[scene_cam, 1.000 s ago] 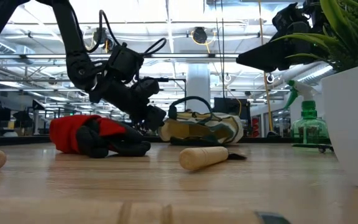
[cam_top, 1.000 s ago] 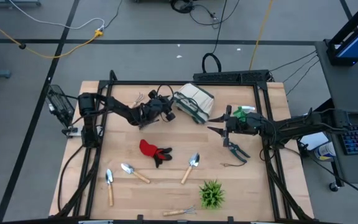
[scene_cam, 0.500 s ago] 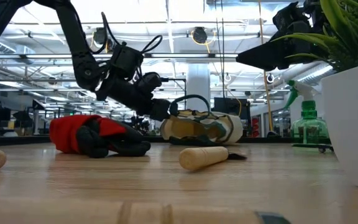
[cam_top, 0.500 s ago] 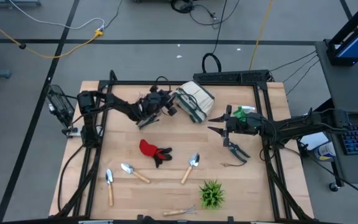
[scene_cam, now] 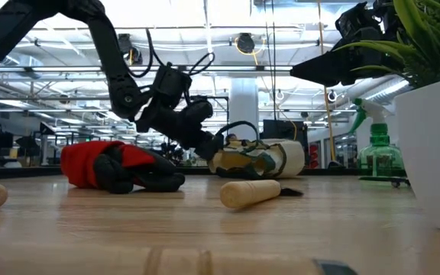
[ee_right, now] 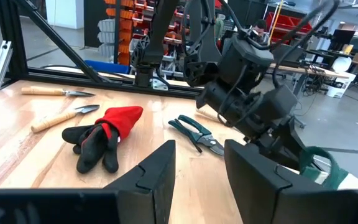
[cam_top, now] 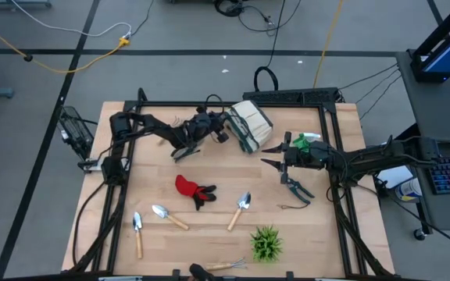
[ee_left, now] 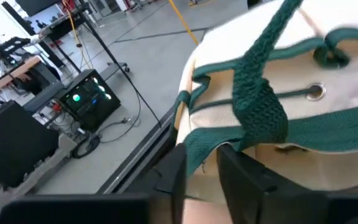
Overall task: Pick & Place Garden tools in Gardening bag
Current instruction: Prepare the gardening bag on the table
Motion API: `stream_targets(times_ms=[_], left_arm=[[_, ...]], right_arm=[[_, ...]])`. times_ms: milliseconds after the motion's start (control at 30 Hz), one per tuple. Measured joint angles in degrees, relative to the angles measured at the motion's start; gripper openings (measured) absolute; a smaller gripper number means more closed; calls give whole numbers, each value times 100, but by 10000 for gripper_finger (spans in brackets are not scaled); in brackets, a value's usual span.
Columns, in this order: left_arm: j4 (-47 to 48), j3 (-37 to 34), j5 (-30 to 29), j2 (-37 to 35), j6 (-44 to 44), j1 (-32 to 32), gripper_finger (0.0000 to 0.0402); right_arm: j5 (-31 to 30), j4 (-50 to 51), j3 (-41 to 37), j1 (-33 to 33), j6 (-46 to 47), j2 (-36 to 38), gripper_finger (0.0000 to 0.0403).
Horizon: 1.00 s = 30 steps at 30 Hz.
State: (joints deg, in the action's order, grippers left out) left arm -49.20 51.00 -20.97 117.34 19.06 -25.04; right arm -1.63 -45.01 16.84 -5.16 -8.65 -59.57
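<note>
The cream gardening bag (cam_top: 252, 123) with green trim lies on its side at the table's far middle; it also shows in the low view (scene_cam: 262, 159). My left gripper (cam_top: 226, 129) is at its left end, closing on its rim (ee_left: 202, 177). My right gripper (cam_top: 272, 161) is open and empty, above the table right of centre, fingers pointing left (ee_right: 194, 168). The red-and-black glove (cam_top: 192, 188), three trowels (cam_top: 169, 216), a rake (cam_top: 225, 266) and pruning shears (cam_top: 297, 190) lie on the table. A second pair of shears (ee_right: 194, 132) lies below the left arm. My left gripper is closing on the bag's green-trimmed rim (ee_left: 207, 149) between its two fingers, beside the foot of a loop handle (ee_left: 257, 102). The fingers come from the table's left, slanting down. The bag rests on the table on its side, its mouth toward the left.
A green spiky plant in a white pot (cam_top: 266, 243) stands near the front edge, right of centre. A green spray bottle (scene_cam: 376, 149) stands behind my right arm. A black frame rail (cam_top: 233, 103) runs along the table's far edge, close behind the bag.
My left gripper has gone toward the table's right and far edges, up to the bag's left end. The bag has shifted a little to the right and turned, and still lies on its side in the low view. My right gripper has kept still.
</note>
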Motion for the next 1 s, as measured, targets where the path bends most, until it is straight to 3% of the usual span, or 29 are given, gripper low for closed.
stream_targets(times_ms=[333,633,1000], left_arm=[[154,2,292,26,276,3,6],[221,2,286,-79,-73,118,3],[1240,2,-154,-1020,-432,770,2]], right_arm=[[2,22,-2,-1,2,0,135],[2,22,-2,2,14,0,135],[3,27,-2,0,325,0,135]])
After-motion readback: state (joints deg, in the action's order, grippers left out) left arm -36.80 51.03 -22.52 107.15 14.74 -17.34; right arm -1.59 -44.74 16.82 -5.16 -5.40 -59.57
